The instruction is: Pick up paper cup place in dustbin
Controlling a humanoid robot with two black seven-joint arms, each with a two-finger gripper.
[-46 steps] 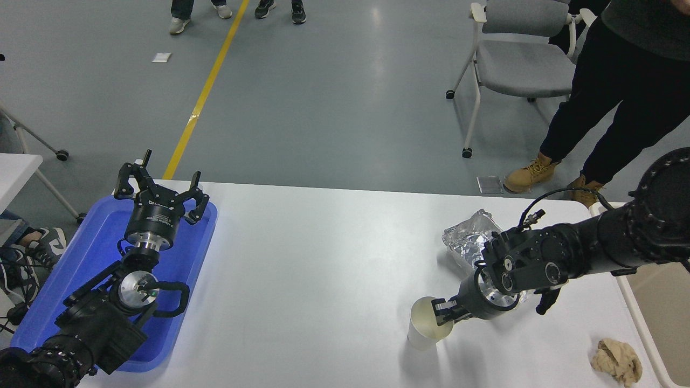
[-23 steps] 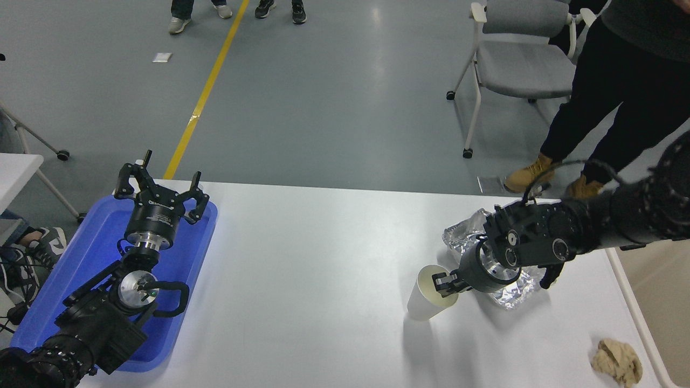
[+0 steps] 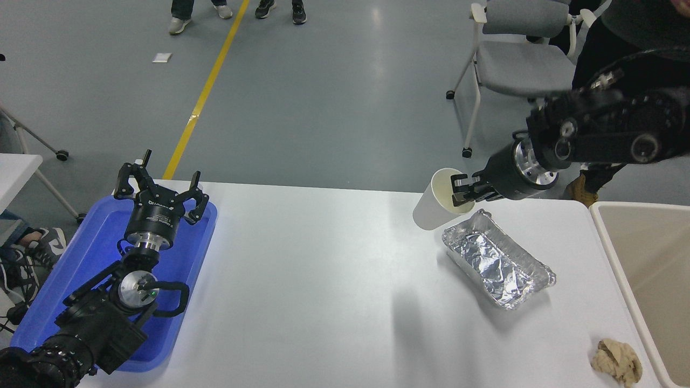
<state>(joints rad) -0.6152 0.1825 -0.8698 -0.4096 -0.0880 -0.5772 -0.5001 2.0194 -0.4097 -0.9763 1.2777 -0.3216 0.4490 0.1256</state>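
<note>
White paper cup (image 3: 437, 198), tilted in the air over the table's (image 3: 323, 280) far edge, has its rim clamped between the right gripper's (image 3: 463, 189) fingers, body hanging left of them, foil tray (image 3: 497, 258) just below, dustbin (image 3: 647, 269) well right.

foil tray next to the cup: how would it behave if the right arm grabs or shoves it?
The foil tray looks thin and already crumpled, so fingers would probably dent its wall rather than grip firmly. It appears empty, likely very light, apt to slide on the smooth white table if pushed.
</note>
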